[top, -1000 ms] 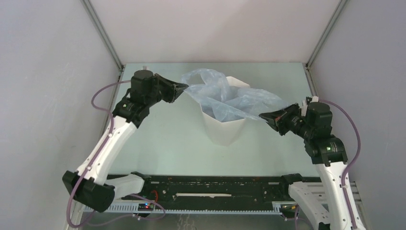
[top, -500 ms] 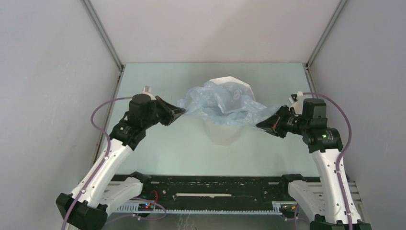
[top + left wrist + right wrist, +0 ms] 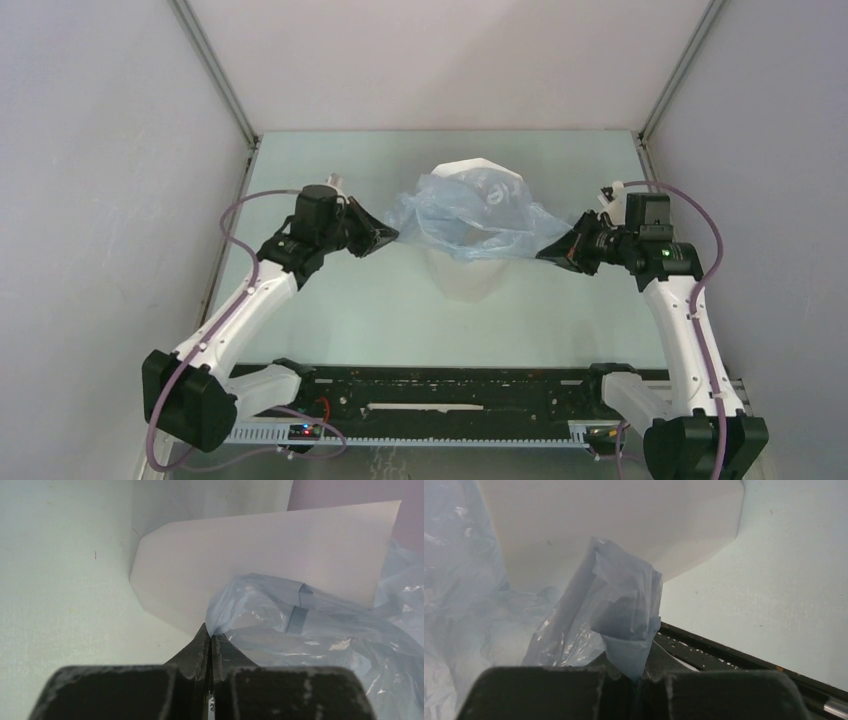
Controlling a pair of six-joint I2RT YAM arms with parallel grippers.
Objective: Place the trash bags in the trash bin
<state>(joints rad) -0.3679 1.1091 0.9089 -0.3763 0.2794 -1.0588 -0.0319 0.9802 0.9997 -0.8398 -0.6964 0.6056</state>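
Observation:
A pale-blue, wrinkly trash bag (image 3: 470, 215) drapes over the mouth of the white faceted trash bin (image 3: 468, 275) in the middle of the table. Its film hangs down the bin's left and right sides. My left gripper (image 3: 392, 236) is shut on the bag's left edge (image 3: 235, 605), just left of the bin (image 3: 240, 555). On the other side, my right gripper (image 3: 543, 252) is shut on a bunched fold of the bag (image 3: 624, 610), beside the bin wall (image 3: 624, 525). The bin's inside is hidden by the film.
Pale green table top (image 3: 330, 300) lies around the bin. A black rail (image 3: 450, 390) with the arm bases runs along the near edge and shows in the right wrist view as a black rail (image 3: 734, 655). Grey walls enclose the sides and back.
Both grippers have come down and toward the near side with the bag's edges. The film, earlier spread high over the bin, now sits lower around its rim.

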